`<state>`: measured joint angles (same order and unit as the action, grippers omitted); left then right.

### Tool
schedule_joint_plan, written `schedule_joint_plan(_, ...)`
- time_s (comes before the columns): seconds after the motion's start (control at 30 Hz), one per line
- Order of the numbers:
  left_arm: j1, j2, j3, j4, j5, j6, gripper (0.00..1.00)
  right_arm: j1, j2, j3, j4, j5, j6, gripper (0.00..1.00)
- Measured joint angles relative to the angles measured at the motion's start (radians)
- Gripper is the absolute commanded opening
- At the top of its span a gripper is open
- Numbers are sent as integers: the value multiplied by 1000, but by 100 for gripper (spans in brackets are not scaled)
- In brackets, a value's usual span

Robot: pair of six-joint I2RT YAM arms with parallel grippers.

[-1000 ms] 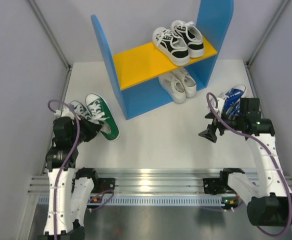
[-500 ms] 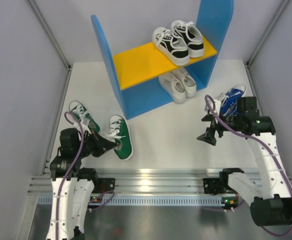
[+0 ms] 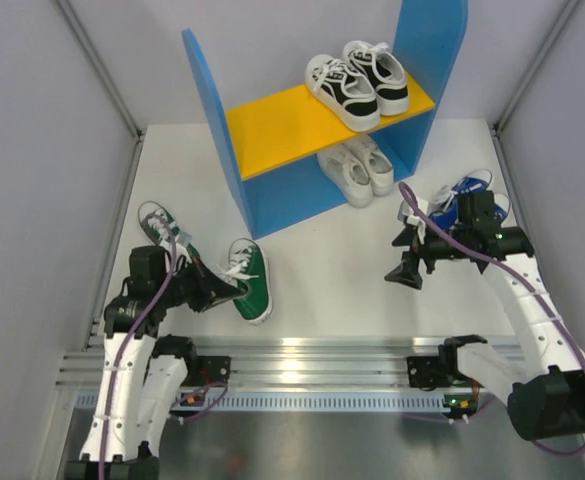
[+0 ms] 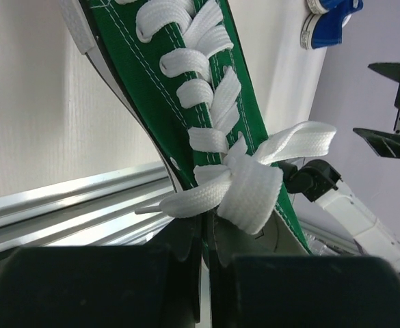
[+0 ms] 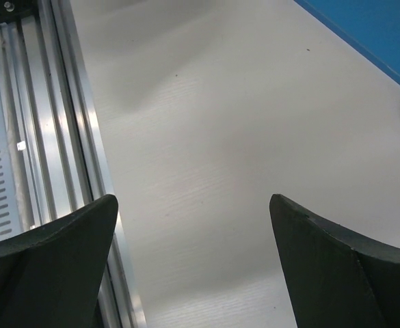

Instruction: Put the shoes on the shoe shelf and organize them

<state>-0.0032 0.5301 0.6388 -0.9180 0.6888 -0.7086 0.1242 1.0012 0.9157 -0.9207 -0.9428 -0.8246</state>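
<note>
Left fingers (image 3: 217, 292) are clamped shut on the collar of a green shoe (image 3: 250, 278), pinching it just behind the knotted white lace, with the toe pointing away from them toward the shelf. Whether the sole is touching the surface below cannot be told. Right fingers (image 5: 56, 266) stand wide apart with nothing between them, hanging over a bare stretch of the white counter (image 3: 322, 270) beside the aluminium rail (image 3: 312, 355) at its near edge.

Beyond both sets of fingers, roughly midway between them, stands the shoe shelf (image 3: 217, 130), its blue side panels upright. A black-and-white pair (image 3: 357, 85) sits on the right end of the orange board (image 3: 272, 125). The white pair (image 3: 357, 168) rests below that board, beyond the right fingers and to their left. The blue pair (image 3: 470, 186) lies on the counter just beyond the right fingers, partly hidden by that arm. The second green shoe (image 3: 162, 225) lies on the counter to the left of the left fingers, apart from the one they grip.
</note>
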Motion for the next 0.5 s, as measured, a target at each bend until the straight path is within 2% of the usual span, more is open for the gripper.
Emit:
schedule_joint_plan(0.13, -57, 64, 35, 1, -6, 10, 0, 14, 10, 1, 21, -3, 31, 93)
schedule_joint_plan(0.2, -127, 114, 66, 15, -51, 6, 0, 28, 25, 3, 24, -6, 47, 93)
schedule_joint_plan(0.3, -343, 205, 120, 56, -182, -16, 0, 52, 54, 15, 23, -6, 74, 93)
schedule_joint_plan(0.37, -550, 306, 184, 84, -293, -42, 0, 61, 64, 26, 28, -6, 98, 93)
schedule_joint_plan(0.5, -781, 489, 298, 153, -446, -77, 0, 65, 61, 35, 64, 16, 180, 93)
